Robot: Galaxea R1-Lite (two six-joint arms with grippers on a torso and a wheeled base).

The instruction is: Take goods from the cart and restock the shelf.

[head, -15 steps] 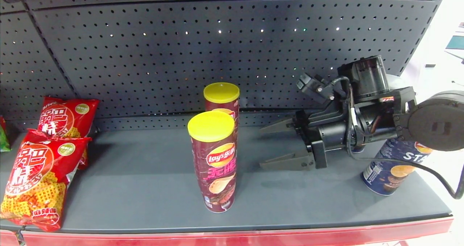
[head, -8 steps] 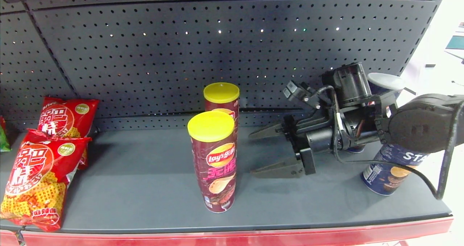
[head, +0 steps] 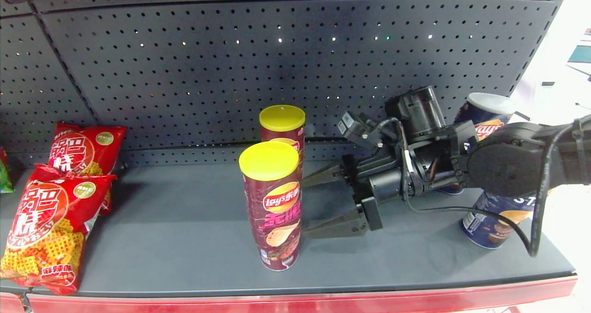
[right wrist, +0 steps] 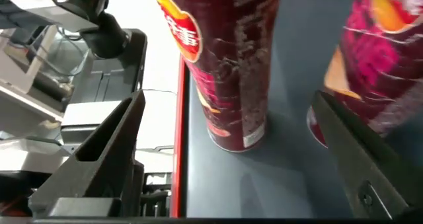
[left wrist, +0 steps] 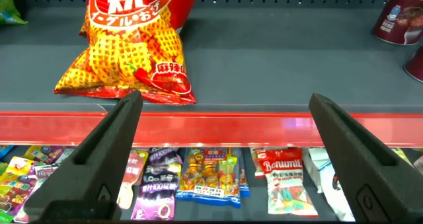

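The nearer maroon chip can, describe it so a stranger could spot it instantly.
On the dark grey shelf below the pegboard, two yellow-lidded maroon cans stand mid-shelf. Yours is the front can, nearest the red edge, with the rear can behind it.

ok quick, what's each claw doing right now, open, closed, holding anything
left claw: open, holding nothing.
right claw: open, holding nothing, next to the front maroon can.

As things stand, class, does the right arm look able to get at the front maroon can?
Probably yes: the right gripper is open beside the front maroon can, with bare shelf between. The rear can may crowd one finger.
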